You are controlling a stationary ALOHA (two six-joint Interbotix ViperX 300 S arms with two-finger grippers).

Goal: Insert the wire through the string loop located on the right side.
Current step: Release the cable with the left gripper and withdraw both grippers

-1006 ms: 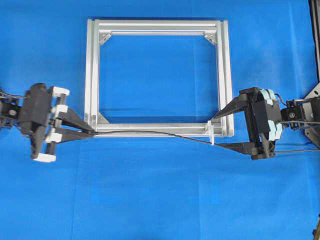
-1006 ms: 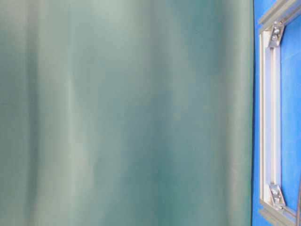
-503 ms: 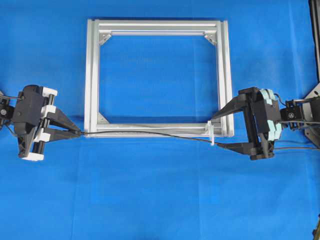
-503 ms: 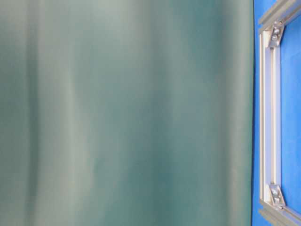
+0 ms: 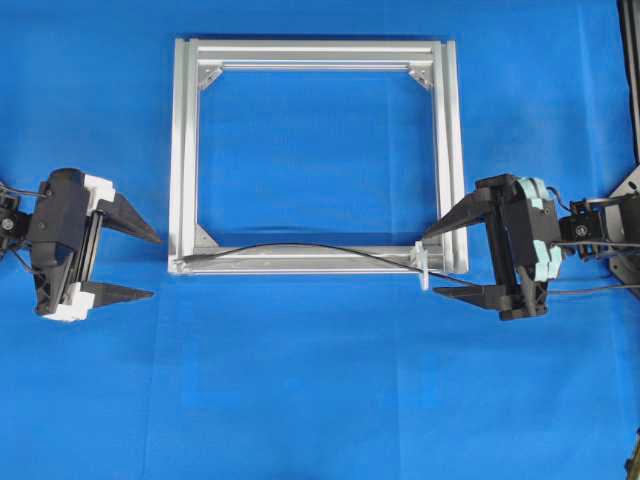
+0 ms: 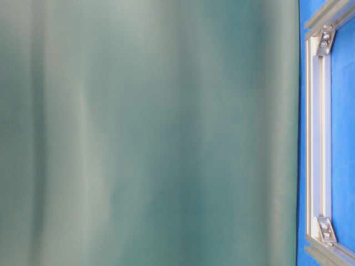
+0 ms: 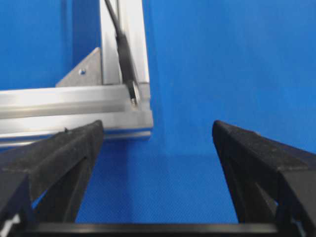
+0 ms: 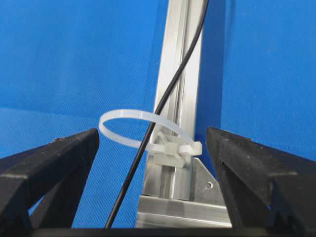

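Note:
The thin black wire (image 5: 300, 247) lies along the near bar of the silver frame (image 5: 180, 150). Its plug tip (image 5: 190, 257) rests on the near-left corner. On the right it passes through the white string loop (image 5: 424, 270) and runs on past the right arm. My left gripper (image 5: 156, 266) stands open just left of that corner, holding nothing. My right gripper (image 5: 432, 264) is open, its fingers either side of the loop. The left wrist view shows the plug (image 7: 127, 64) on the frame bar (image 7: 59, 98), beyond the open gripper (image 7: 157, 128). In the right wrist view the wire (image 8: 182, 64) threads the loop (image 8: 118, 116) ahead of the open gripper (image 8: 153, 132).
Blue cloth (image 5: 320, 390) covers the table all round the frame. A black post (image 5: 630, 80) stands at the right edge. The table-level view holds a green curtain (image 6: 150, 133) and one frame bar (image 6: 319, 138) with corner brackets.
My left gripper opened, let go of the wire's plug end and drew back to the left. The freed wire now bows up over the near bar. The right gripper has stayed in place.

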